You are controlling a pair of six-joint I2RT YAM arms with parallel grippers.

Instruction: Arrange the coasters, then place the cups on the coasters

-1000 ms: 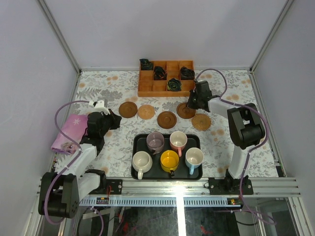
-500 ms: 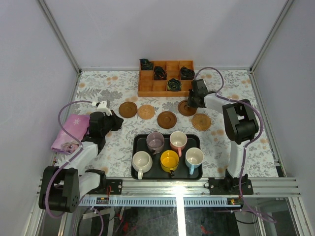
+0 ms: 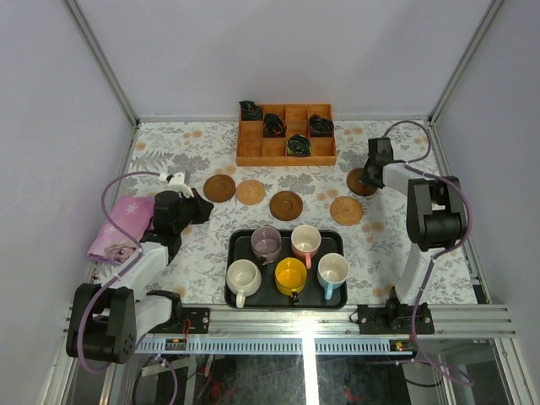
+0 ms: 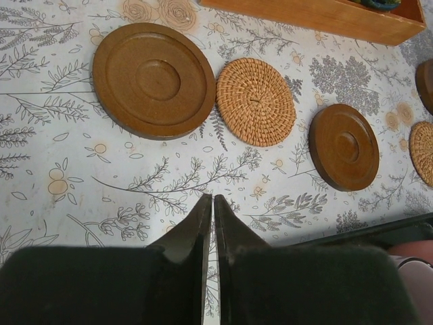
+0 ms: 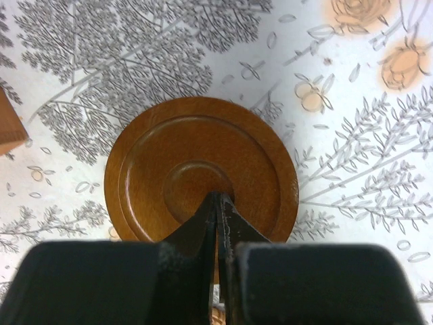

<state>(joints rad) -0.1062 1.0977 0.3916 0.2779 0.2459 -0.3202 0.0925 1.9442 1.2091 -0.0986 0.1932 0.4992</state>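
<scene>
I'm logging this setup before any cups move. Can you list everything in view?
Coasters: five, three dark brown, two woven tan, in a loose row across mid-table.
Cups: five, mauve, pink, cream, yellow, blue, all in the tray.
Tray: one, black, near centre.
Box: one, orange wood, divided, far centre.
Dark items: four, in box cells.
Cloth: one, pink, left edge.
Left gripper: shut, empty, near the left coasters.
Right gripper: shut, tips over the rightmost coaster.
</scene>
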